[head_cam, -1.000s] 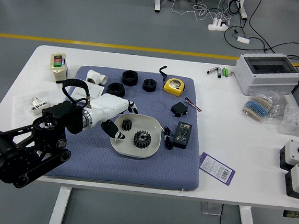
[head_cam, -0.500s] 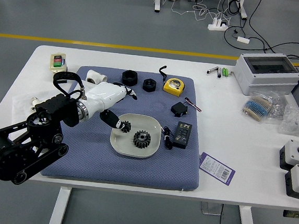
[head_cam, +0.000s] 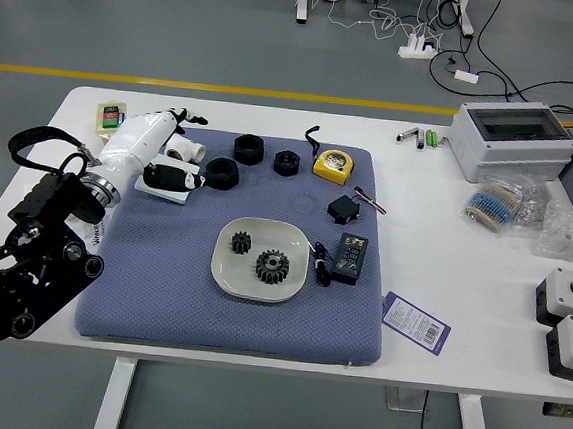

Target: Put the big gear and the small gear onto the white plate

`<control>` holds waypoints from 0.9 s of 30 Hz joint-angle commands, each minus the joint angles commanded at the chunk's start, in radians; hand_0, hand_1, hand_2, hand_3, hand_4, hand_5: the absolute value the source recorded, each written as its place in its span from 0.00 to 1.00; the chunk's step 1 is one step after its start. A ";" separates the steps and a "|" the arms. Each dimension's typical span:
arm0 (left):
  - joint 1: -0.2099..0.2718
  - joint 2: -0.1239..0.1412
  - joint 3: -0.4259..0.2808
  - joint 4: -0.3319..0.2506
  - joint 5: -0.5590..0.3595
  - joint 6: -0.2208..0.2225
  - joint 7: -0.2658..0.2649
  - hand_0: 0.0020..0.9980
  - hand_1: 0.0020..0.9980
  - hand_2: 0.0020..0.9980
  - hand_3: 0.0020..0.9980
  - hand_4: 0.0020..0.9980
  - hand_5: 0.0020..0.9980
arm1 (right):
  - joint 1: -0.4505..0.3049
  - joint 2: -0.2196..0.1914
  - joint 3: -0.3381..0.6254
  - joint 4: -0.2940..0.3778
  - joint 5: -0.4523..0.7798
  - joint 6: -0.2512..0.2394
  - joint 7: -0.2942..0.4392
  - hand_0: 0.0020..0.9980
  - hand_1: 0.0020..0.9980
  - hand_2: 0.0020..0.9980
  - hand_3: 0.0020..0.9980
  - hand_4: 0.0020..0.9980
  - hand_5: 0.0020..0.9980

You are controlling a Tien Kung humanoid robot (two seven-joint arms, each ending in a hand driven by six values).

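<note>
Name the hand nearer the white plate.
Left. The left hand is off to the left of the white plate, toward the table's far side; the right hand is out of view.

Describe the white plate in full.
The white plate is a shallow, squarish dish with rounded corners and a low raised rim, smooth, perhaps plastic or ceramic. It lies flat and upright on the blue-grey mat, holding the small gear and, nearer its middle, the big gear. A black cable lies by its right edge; contact is unclear.
</note>
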State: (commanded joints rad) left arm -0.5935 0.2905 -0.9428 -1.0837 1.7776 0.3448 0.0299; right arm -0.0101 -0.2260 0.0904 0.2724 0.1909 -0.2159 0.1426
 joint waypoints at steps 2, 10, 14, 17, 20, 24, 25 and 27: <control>0.030 -0.008 -0.044 -0.008 -0.071 0.029 -0.036 0.54 0.64 0.73 0.67 0.86 0.32 | 0.000 0.000 -0.002 0.000 0.001 0.000 0.000 0.62 0.63 0.73 0.55 0.76 0.72; 0.104 -0.013 -0.126 -0.066 -0.395 0.015 -0.193 0.53 0.61 0.68 0.64 0.81 0.38 | -0.001 0.002 -0.005 -0.001 0.004 -0.001 0.001 0.62 0.63 0.73 0.55 0.76 0.72; 0.141 -0.014 -0.154 -0.113 -0.564 -0.014 -0.242 0.50 0.59 0.66 0.64 0.74 0.50 | -0.001 0.002 -0.005 -0.001 0.005 -0.001 0.001 0.62 0.63 0.73 0.55 0.76 0.72; 0.169 -0.019 -0.182 -0.141 -0.687 -0.051 -0.250 0.50 0.57 0.66 0.66 0.74 0.55 | -0.002 0.002 -0.005 -0.001 0.005 -0.001 0.002 0.62 0.63 0.73 0.55 0.76 0.72; 0.191 -0.023 -0.208 -0.155 -0.817 -0.091 -0.242 0.50 0.57 0.66 0.66 0.74 0.55 | -0.002 0.002 -0.004 -0.001 0.005 -0.001 0.002 0.62 0.63 0.73 0.55 0.76 0.72; 0.216 -0.029 -0.235 -0.172 -0.983 -0.123 -0.235 0.53 0.58 0.68 0.72 0.77 0.62 | -0.003 0.002 -0.005 -0.002 0.006 -0.001 0.002 0.62 0.63 0.73 0.55 0.76 0.72; 0.220 -0.030 -0.243 -0.173 -1.022 -0.136 -0.231 0.53 0.58 0.68 0.72 0.77 0.62 | -0.003 0.003 -0.005 -0.002 0.007 -0.001 0.002 0.62 0.63 0.73 0.55 0.76 0.72; 0.223 -0.032 -0.249 -0.172 -1.104 -0.156 -0.232 0.53 0.58 0.68 0.72 0.77 0.62 | -0.002 0.003 -0.004 -0.002 0.005 -0.001 0.002 0.62 0.63 0.73 0.55 0.76 0.72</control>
State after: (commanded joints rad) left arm -0.3705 0.2588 -1.1915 -1.2559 0.6737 0.1892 -0.2016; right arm -0.0125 -0.2233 0.0865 0.2706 0.1962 -0.2173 0.1447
